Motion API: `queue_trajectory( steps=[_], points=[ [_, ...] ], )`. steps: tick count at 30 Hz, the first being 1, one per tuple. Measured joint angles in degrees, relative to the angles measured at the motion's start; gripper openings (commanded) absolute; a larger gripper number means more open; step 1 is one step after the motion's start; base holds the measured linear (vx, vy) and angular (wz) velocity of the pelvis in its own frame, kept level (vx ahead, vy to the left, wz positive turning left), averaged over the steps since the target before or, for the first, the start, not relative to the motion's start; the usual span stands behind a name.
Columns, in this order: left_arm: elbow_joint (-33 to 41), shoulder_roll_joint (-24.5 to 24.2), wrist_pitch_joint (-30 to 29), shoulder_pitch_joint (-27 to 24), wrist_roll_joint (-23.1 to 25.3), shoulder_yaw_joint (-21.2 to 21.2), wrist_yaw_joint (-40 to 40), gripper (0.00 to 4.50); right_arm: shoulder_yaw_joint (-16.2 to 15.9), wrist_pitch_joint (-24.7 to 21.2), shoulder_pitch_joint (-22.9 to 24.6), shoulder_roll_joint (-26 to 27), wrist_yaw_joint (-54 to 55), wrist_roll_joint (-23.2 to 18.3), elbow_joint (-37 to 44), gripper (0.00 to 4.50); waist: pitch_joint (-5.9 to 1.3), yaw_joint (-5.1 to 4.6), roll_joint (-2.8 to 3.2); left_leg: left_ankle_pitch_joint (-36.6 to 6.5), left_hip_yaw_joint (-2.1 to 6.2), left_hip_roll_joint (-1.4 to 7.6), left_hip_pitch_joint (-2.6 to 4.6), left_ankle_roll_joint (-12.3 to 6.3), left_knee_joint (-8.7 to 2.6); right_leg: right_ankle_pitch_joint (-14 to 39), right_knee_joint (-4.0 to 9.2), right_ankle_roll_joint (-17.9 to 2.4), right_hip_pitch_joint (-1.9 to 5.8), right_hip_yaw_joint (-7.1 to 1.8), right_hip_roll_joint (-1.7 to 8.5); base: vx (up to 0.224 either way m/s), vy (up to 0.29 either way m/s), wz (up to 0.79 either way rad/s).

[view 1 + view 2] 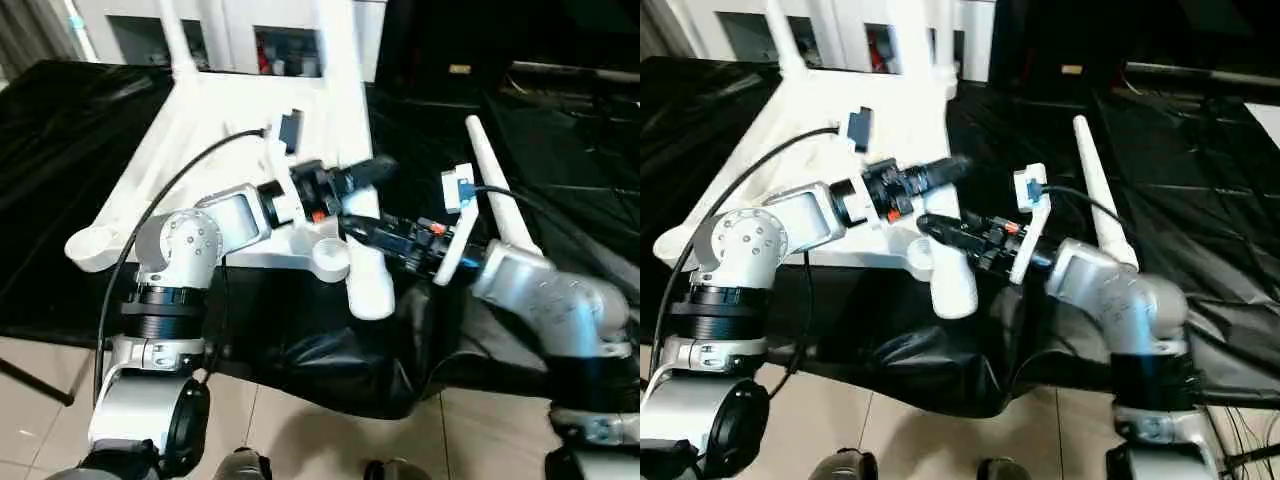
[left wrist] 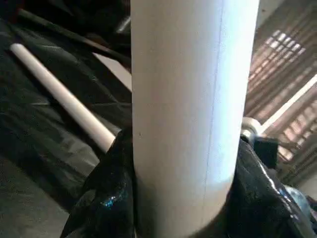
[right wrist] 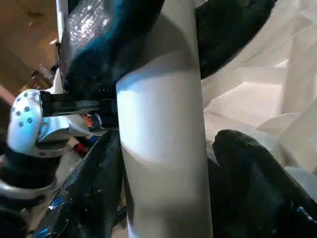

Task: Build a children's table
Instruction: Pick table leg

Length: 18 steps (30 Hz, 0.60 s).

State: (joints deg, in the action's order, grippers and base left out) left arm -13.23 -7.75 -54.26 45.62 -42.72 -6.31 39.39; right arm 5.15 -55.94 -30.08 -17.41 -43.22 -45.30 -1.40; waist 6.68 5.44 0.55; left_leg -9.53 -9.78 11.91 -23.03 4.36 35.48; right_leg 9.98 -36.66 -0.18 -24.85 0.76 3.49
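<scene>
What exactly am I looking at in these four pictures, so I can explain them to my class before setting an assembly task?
This is a humanoid robot building a children's table. The two wide pictures come from cameras in its head, looking down over its silver arms. The other two come from a camera on each wrist, looking along that arm's black fingers.

On a black sheet lies the white tabletop, upside down, ribs showing, with round corner sockets. One spare leg lies on the sheet to the right.

Both arms meet at another white leg near a front corner socket. The left gripper has its fingers around this tube. The right gripper has its fingers on either side of it, with a small gap on one side, so its grip looks loose.
</scene>
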Motion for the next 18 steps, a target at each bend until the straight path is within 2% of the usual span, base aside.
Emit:
queue_trajectory(
  steps=[5, 6, 9, 14, 18],
  points=[
    [0.0, -0.1, -1.1, 0.0, -1.2, 0.4, 2.4, 1.88, -1.3, -3.7, -0.7, -1.9, -2.3, -0.8, 0.1, 3.01, -0.03, 0.28, 0.05, 0.1, 0.07, 0.0, 0.04, 0.13, 0.06, -0.1, -0.17, 0.0, 0.0, 0.02, 0.0, 0.0, 0.0, 0.0],
    [0.0, -0.1, -1.1, 0.0, -1.6, 0.4, 3.0, 1.88, -1.6, -4.5, -0.7, -2.1, -2.7, -1.3, 0.1, 2.73, -0.03, 0.32, 0.05, 0.1, 0.07, 0.0, 0.04, 0.16, 0.06, -0.1, -0.21, 0.0, 0.0, 0.02, 0.0, 0.0, 0.0, 0.0],
    [0.0, -0.1, -1.1, 0.0, -2.0, 0.4, 4.0, 1.88, -2.3, -6.1, -0.7, -2.2, -3.2, -2.3, 0.5, 2.61, -0.04, 0.43, 0.08, 0.2, 0.12, 0.0, 0.05, 0.29, 0.06, -0.2, -0.29, 0.0, -0.01, 0.04, 0.0, 0.0, 0.0, 0.0],
    [0.0, 0.1, -1.1, 0.0, -2.1, 0.3, 4.2, 1.88, -2.6, -6.4, -0.3, -2.4, -3.3, -2.4, 1.3, 2.07, -0.06, 0.81, 0.1, 0.2, 0.15, 0.0, 0.05, 0.38, 0.06, -0.4, -0.28, 0.0, -0.02, 0.05, 0.0, 0.0, 0.0, 0.0],
    [-0.1, 0.1, -1.0, 0.0, -2.1, 0.4, 4.2, 1.86, -2.6, -5.8, 0.2, -2.3, -3.3, -2.4, 1.6, 1.97, -0.09, 0.99, 0.15, 0.3, 0.16, 0.0, 0.05, 0.39, 0.06, -0.5, -0.28, 0.0, -0.03, 0.05, 0.0, 0.0, 0.0, 0.0]
  ],
)
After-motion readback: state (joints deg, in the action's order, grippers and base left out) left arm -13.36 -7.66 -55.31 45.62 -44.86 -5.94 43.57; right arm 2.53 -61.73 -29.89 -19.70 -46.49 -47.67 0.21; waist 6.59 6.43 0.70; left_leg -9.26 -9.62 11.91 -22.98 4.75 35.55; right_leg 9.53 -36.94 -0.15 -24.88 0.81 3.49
